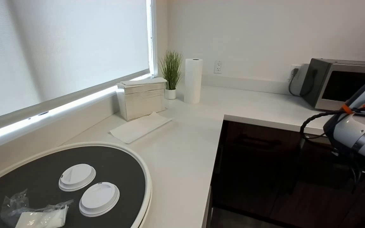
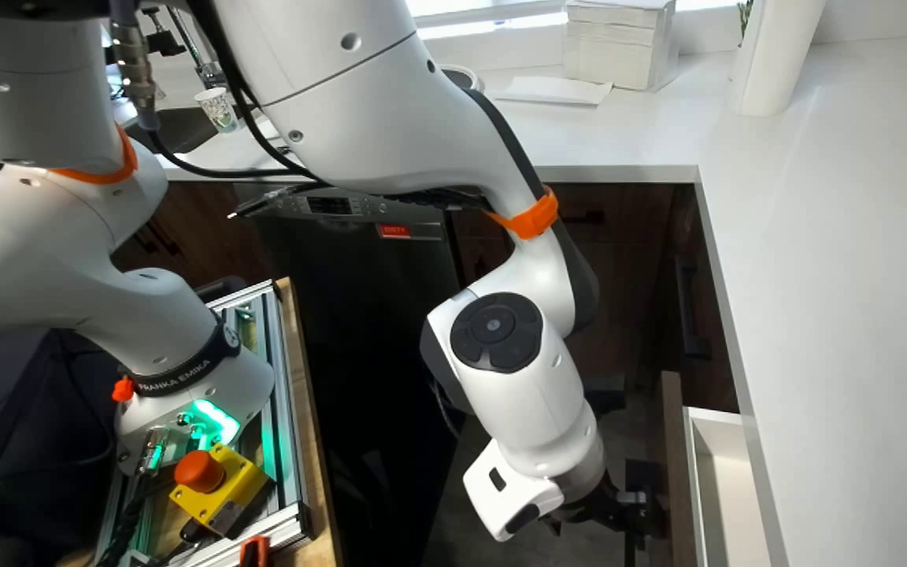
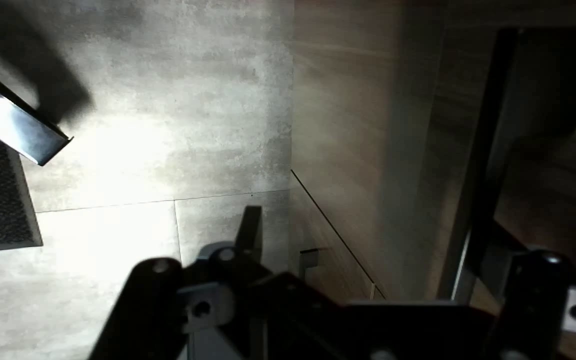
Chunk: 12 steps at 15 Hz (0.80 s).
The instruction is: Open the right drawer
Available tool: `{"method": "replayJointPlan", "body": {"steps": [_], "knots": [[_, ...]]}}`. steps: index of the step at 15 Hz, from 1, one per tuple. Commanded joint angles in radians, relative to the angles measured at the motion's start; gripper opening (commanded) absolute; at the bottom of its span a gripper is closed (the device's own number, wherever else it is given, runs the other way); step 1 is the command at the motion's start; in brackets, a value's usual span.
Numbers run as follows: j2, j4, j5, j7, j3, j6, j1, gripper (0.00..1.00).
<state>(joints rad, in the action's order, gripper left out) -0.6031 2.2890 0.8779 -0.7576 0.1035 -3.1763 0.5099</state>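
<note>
The white counter (image 2: pixel 839 236) was the biggest thing I had to work around, filling an exterior view from two o'clock round to four; its overhang was why much below it was hidden from me. My arm (image 2: pixel 390 110) came in from eleven o'clock there and bent steeply downward, which I judged was to get the wrist below the counter's lip.

The right drawer (image 2: pixel 671 472) sat at four o'clock, partly out: its pale inside (image 2: pixel 725 504) showed between the dark front and the counter edge. The matching drawer (image 2: pixel 717 346), at three o'clock, sat back under the counter and looked closed, so I took the task for barely begun.

In the wrist view the gripper (image 3: pixel 380 235) lay across the bottom. Its fingers (image 3: pixel 252 227) were spread wide, and I could make out nothing pinched between them. The black handle (image 3: pixel 478 200) ran down at three o'clock, seemingly within their span; whether a finger touched it, I couldn't tell. My guess was that the spread was for hooking the handle and dragging it, with no squeeze needed, at the risk of slipping off.

Slighter yet, at three o'clock in an exterior view, a cable (image 1: pixel 328 113) was held to the arm by an orange strap (image 1: pixel 347 109), presumably against snagging.
</note>
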Motion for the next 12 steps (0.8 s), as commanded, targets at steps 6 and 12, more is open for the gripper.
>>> {"method": "replayJointPlan", "body": {"steps": [6, 12], "knots": [[0.196, 0.199, 0.02, 0.085, -0.587, -0.241, 0.495, 1.0], [0.311, 0.411, -0.034, 0.037, -0.829, -0.26, 0.752, 1.0]]}}
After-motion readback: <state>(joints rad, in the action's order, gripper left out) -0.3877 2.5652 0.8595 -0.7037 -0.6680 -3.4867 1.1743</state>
